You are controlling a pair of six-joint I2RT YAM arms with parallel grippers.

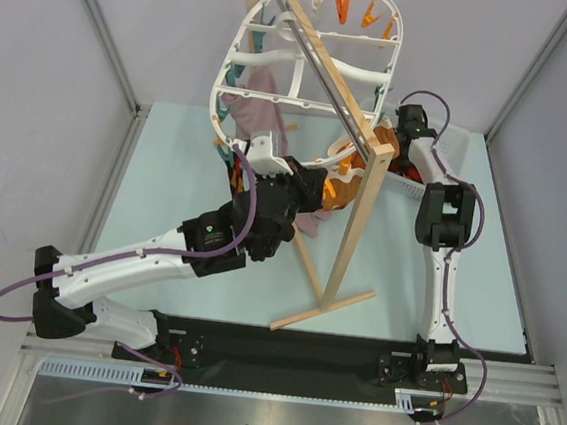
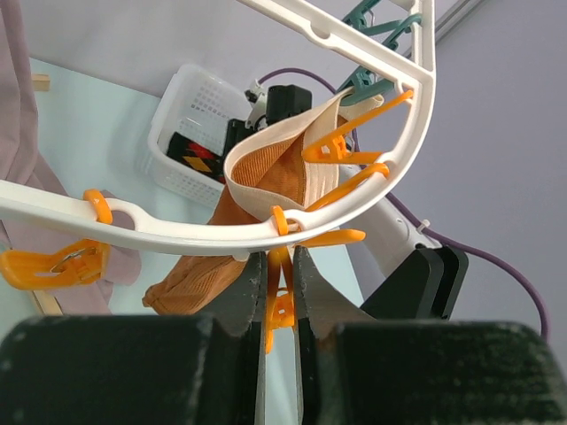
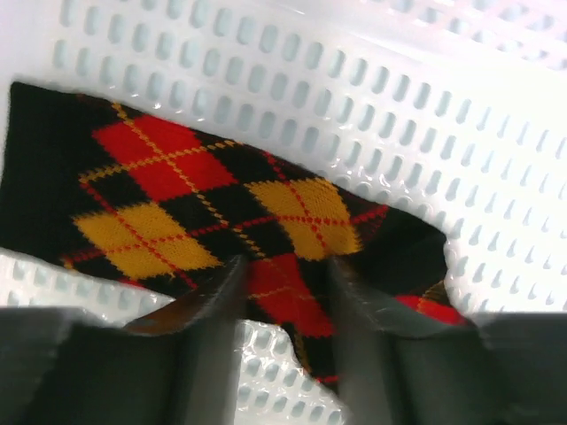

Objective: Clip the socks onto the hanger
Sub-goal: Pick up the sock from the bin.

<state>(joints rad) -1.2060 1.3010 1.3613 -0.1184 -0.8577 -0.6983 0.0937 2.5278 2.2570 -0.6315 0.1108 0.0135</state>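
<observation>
The white oval hanger (image 1: 308, 64) hangs from the stand, ringed with orange and teal clips. My left gripper (image 1: 258, 165) reaches up to its lower rim (image 2: 177, 232). In the left wrist view the left gripper (image 2: 279, 266) is shut on a hanging orange clip (image 2: 282, 305). My right gripper (image 1: 395, 153) is down inside the white basket. In the right wrist view the right gripper (image 3: 285, 274) is open, its jaws either side of a fold of a black, red and yellow diamond-check sock (image 3: 177, 177) lying on the basket floor. The socks also show in the left wrist view (image 2: 195, 155).
The wooden stand (image 1: 358, 220) with its metal rod stands between the arms. A plain orange garment (image 2: 266, 186) is clipped to the hanger beside my left gripper. A mauve-pink cloth (image 1: 263, 110) hangs on the left. The white perforated basket (image 1: 460, 149) sits at the right rear; its wall (image 3: 354, 88) closely surrounds my right gripper.
</observation>
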